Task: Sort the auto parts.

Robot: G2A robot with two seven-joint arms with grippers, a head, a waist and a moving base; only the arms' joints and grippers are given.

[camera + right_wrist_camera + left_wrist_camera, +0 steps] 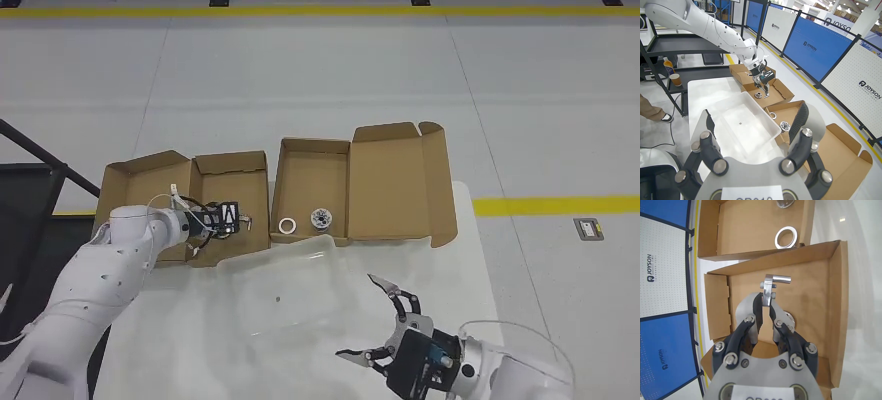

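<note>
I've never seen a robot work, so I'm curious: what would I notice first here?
First, the left gripper pinching a shiny metal bracket well above a cardboard box. Next, the right gripper, spread wide open by the big clear tub in the middle of the table. A silver ring lies in the neighbouring box.

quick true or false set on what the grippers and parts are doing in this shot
The left gripper is shut on a metal bracket above a cardboard box. True.
The right gripper holds a ring. False: it is open and empty.
The ring lies in the second box. True.
The clear bin is full of parts. False: only a tiny speck shows in it.
</note>
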